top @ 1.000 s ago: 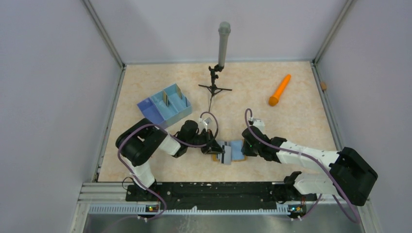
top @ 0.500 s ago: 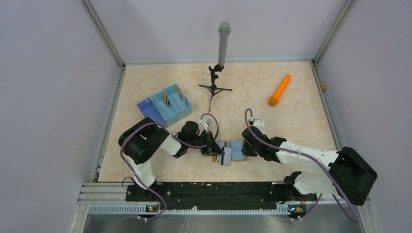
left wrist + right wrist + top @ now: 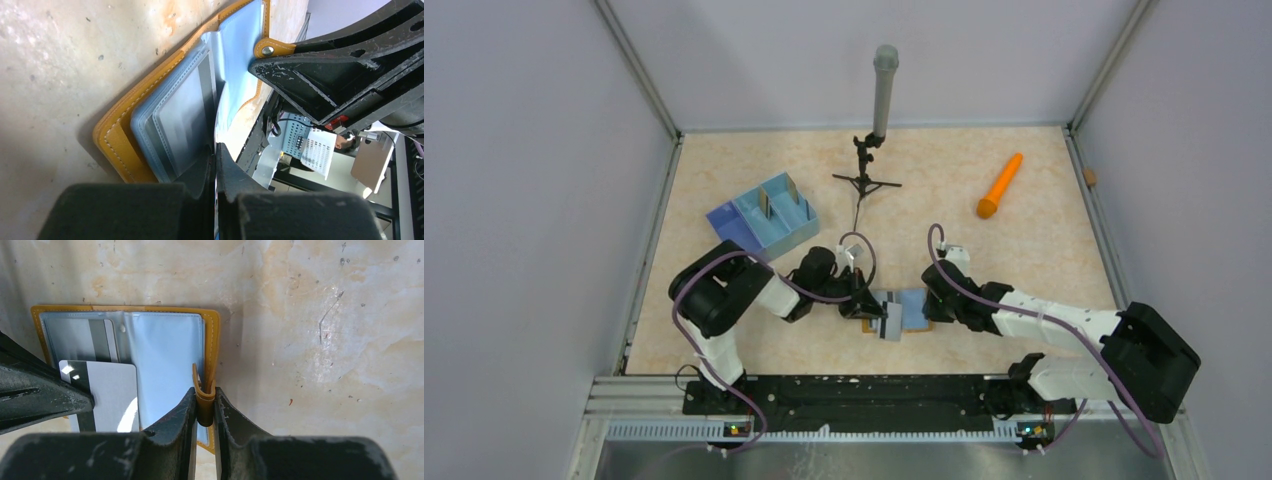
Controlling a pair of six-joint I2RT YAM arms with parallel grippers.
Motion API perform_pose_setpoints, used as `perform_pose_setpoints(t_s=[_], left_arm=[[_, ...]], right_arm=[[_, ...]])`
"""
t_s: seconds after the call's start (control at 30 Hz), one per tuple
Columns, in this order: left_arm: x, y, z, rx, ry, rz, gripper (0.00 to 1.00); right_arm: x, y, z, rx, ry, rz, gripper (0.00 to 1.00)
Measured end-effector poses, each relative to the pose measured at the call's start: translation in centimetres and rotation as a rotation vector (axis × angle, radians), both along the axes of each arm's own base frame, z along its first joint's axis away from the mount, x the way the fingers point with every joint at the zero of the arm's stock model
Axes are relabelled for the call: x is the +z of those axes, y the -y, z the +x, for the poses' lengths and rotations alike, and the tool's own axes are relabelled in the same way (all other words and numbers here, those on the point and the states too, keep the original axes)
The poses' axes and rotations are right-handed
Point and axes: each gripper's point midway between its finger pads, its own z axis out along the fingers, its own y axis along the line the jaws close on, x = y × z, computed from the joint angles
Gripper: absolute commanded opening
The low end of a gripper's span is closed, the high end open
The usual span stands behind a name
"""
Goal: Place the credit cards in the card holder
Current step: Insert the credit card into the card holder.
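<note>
The card holder [image 3: 912, 309] lies open on the table, mustard-orange rim [image 3: 125, 309] with greyish-blue pockets. One grey credit card with a dark stripe [image 3: 80, 339] sits in its left pocket. My left gripper [image 3: 870, 305] is shut on a second grey striped credit card [image 3: 111, 396], held edge-on over the holder's left half; in the left wrist view the jaws [image 3: 215, 150] pinch its thin edge beside the holder [image 3: 117, 142]. My right gripper [image 3: 204, 390] is shut on the holder's snap tab [image 3: 204, 401] at its right edge, also seen in the left wrist view [image 3: 272, 48].
A blue divided tray [image 3: 736, 228] at the back left holds two upright cards [image 3: 765, 204]. A microphone on a small tripod [image 3: 881, 95] stands at the back centre. An orange cone-shaped stick [image 3: 1000, 186] lies at the back right. Walls enclose the table.
Almost nothing: my left arm has crept a touch to the right with the card. The right gripper holds still on the tab.
</note>
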Motion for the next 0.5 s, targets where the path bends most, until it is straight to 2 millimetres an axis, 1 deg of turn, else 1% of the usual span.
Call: perform_pose_setpoints(t_s=[0.5], left_arm=[[-0.17,0.76,0.9,0.005,-0.018,0.005,0.0]], right_arm=[[-0.08,0.27,0.09,-0.008,0.004,-0.013,0.13]])
